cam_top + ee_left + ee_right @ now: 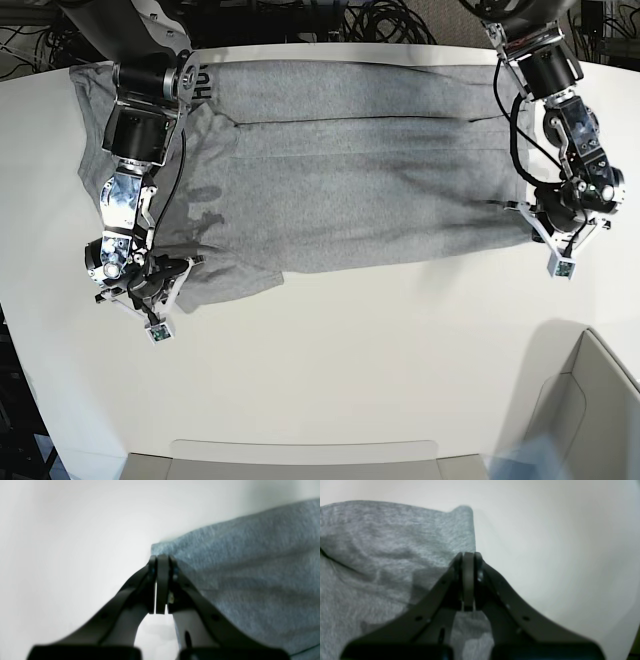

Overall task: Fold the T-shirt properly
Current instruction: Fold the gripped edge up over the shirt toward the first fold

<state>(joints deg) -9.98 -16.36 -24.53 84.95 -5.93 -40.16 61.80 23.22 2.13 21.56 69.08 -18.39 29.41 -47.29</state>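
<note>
The heather-grey T-shirt (350, 190) lies spread across the far half of the white table (350, 350), its long edge doubled over. Black lettering (197, 82) shows near its top left. My left gripper (162, 558) is shut at the shirt's (250, 567) corner, with the cloth edge running into its fingertips. In the base view it (533, 220) sits at the shirt's lower right corner. My right gripper (468, 555) is shut at the edge of the shirt (382, 555). In the base view it (180, 268) sits at the lower left corner.
A pale bin (590, 410) stands at the table's near right corner. A low tray edge (300, 455) runs along the near side. Cables and dark equipment (400, 15) lie beyond the table's far edge.
</note>
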